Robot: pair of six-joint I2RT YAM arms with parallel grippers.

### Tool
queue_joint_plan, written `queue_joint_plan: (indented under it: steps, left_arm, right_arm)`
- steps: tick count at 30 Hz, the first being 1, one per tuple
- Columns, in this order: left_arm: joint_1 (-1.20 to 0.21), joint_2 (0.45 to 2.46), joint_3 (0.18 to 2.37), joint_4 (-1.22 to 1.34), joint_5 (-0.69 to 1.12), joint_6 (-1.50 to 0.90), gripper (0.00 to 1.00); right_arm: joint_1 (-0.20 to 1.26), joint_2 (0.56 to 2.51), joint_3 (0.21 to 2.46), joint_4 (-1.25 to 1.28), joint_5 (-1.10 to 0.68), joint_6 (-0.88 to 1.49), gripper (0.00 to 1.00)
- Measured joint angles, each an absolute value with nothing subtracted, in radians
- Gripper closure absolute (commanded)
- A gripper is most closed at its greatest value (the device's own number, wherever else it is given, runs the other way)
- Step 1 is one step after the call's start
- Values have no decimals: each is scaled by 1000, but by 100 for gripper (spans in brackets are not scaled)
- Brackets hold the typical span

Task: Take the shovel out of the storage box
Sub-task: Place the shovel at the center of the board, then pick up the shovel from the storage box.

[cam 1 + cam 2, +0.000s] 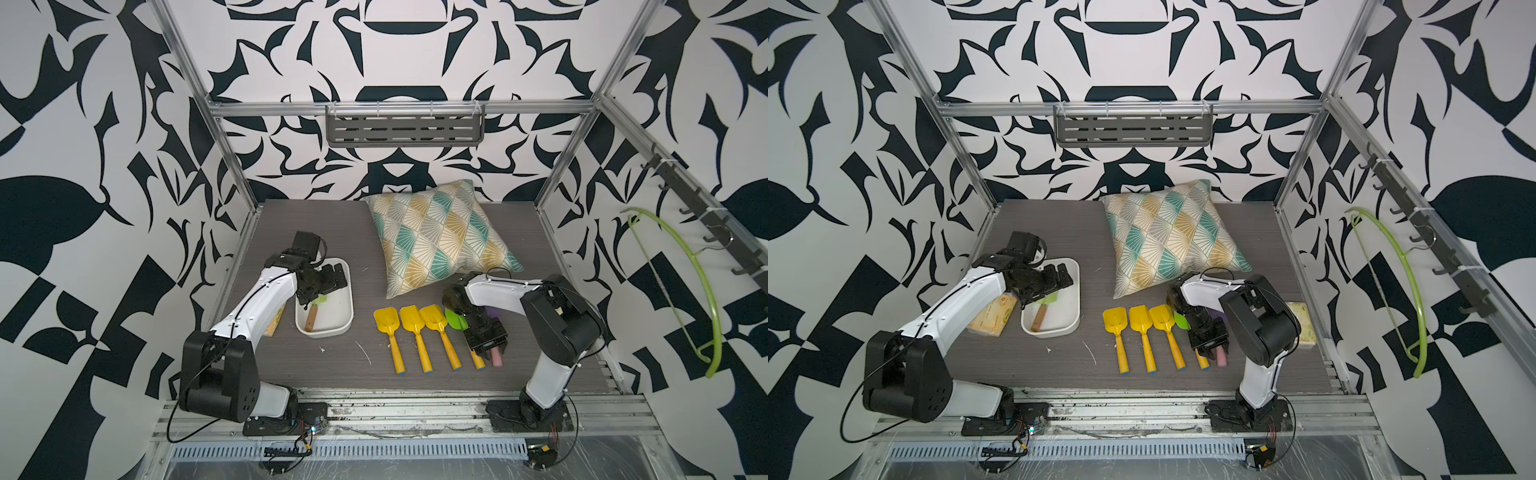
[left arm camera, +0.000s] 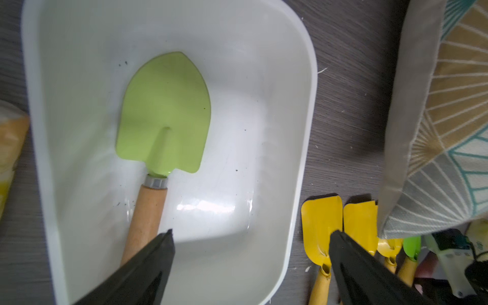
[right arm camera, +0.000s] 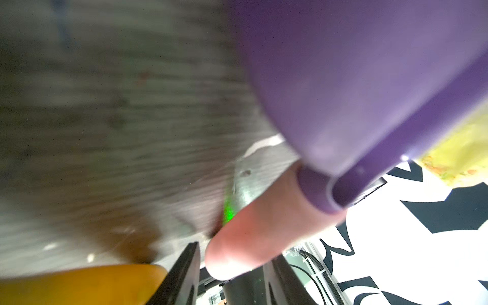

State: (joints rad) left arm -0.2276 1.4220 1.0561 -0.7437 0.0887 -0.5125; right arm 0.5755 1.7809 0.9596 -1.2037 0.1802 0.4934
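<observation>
Grey tabletop (image 1: 332,374). Green shovel (image 2: 163,113) lies flat in the storage box (image 1: 349,291), left gripper (image 2: 252,233) above it, jaws wide apart. Step: approach. Next: drop, straddle its wooden handle, close. Right gripper (image 3: 235,253) around the purple shovel (image 3: 356,92) handle, can't tell if clamped

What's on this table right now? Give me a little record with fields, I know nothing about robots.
storage box: white tub, holds one shovel
shovel in box: pale green blade, wooden handle, lying flat
left end effector: open, hovering over the box
right end effector: at the pink handle of the purple shovel; grip unclear
outside the box: three yellow shovels in a row, cushion beyond them
</observation>
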Motion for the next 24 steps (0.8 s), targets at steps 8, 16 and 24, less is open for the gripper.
queue_joint_plan:
  steps: [8, 16, 24]
  left_arm:
    - [-228, 1487, 1069, -812, -3, -511, 1]
    - [-229, 1491, 1071, -849, -36, -508, 1]
    - [-229, 1534, 1071, -855, -62, -499, 7]
  right_arm:
    - [575, 1708, 960, -1224, 200, 503, 54]
    - [575, 1716, 962, -1256, 234, 527, 56]
    - [575, 1695, 971, -1260, 248, 541, 59]
